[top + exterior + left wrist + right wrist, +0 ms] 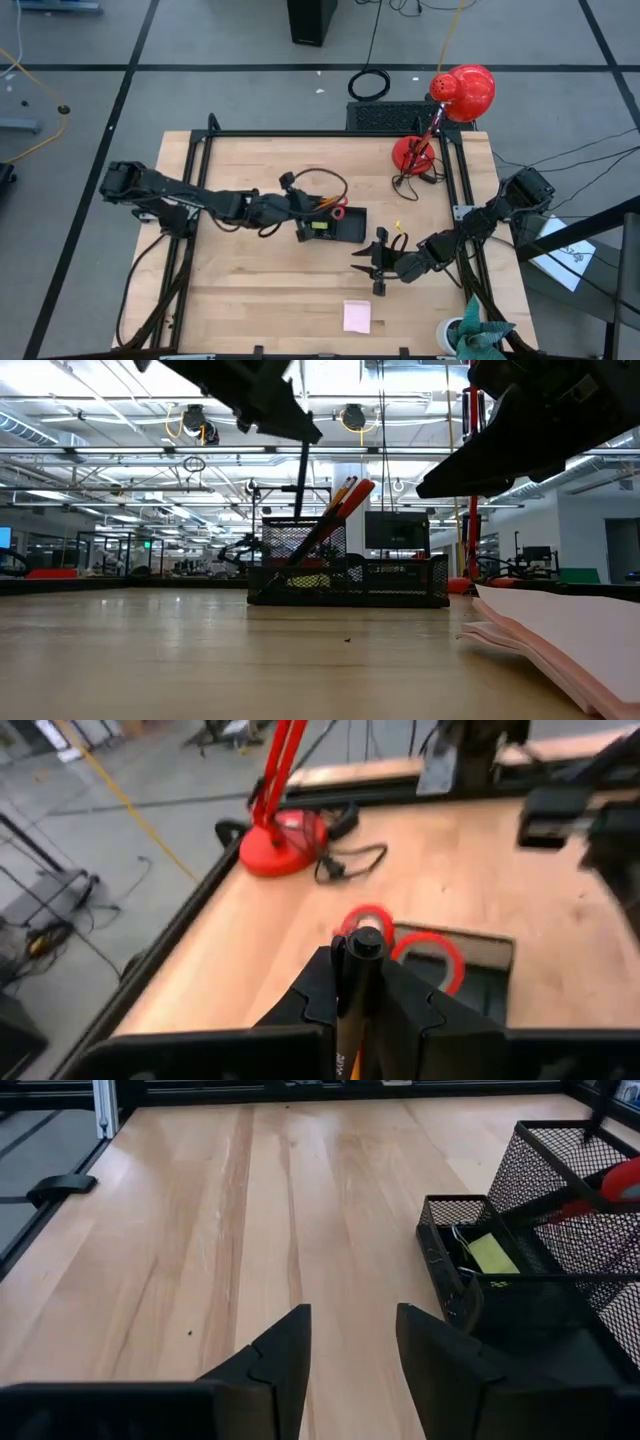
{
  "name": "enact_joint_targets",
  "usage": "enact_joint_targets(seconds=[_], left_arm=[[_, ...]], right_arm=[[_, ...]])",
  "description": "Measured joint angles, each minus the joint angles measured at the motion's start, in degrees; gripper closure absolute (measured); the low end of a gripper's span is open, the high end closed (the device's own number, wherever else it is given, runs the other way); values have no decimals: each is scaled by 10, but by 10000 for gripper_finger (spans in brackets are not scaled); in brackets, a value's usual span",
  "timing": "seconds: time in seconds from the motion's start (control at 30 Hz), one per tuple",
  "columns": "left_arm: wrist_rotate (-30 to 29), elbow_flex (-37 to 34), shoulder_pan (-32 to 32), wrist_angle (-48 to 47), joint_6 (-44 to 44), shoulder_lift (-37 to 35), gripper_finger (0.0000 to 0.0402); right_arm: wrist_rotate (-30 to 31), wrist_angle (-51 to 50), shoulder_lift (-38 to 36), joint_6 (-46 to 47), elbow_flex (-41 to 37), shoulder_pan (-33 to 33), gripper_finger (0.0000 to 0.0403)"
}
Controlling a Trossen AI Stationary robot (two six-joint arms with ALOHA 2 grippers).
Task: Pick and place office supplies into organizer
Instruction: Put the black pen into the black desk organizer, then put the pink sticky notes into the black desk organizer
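Observation:
The organizer [338,228], a black mesh tray, stands mid-table with orange pencils [345,495] and red-handled scissors [425,952] sticking up out of its taller section [303,550]. A yellow item [490,1252] lies in a low compartment. My left gripper [362,970] reaches in from the left, above the organizer [480,970], shut on a dark pen [303,480]. My right gripper [350,1315] hovers open just to the near right of the organizer [530,1250], with nothing between its fingers. The pink sticky-note pad [357,316] lies flat near the front edge. My left gripper pinches the dark pen just below its top end [362,948] between the two fingers. The fingers come from the table's left, slanting slightly down, and lie across the pen. The pen hangs upright below them, its lower end [303,545] about at the rim of the organizer's tall mesh section.
A red desk lamp [440,120] with its cord stands at the far right of the table. The black frame rail [330,133] runs along the table's edges. Bare wood lies left of the organizer and between it and the pad [560,635].

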Motion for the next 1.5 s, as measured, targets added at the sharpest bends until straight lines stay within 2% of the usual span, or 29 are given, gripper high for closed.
enact_joint_targets(seconds=[0.2,0.67,0.97,1.07,1.27,1.4,1.5], left_arm=[[27,0,16,-12,-17,31,372],[36,0,45,-25,-42,112,365],[58,0,48,-29,-49,113,358],[64,0,47,-29,-44,113,338],[69,0,42,-22,-44,112,264],[57,1,30,-12,-38,95,224],[47,-1,13,-31,-9,61,208]], right_arm=[[0,-12,0,0,0,0,264],[0,-5,0,11,-7,0,267],[0,8,0,0,-7,0,270],[0,8,0,0,-7,0,269],[0,8,0,0,-7,0,272],[0,8,0,0,-7,0,272],[0,9,0,0,-7,0,273]])
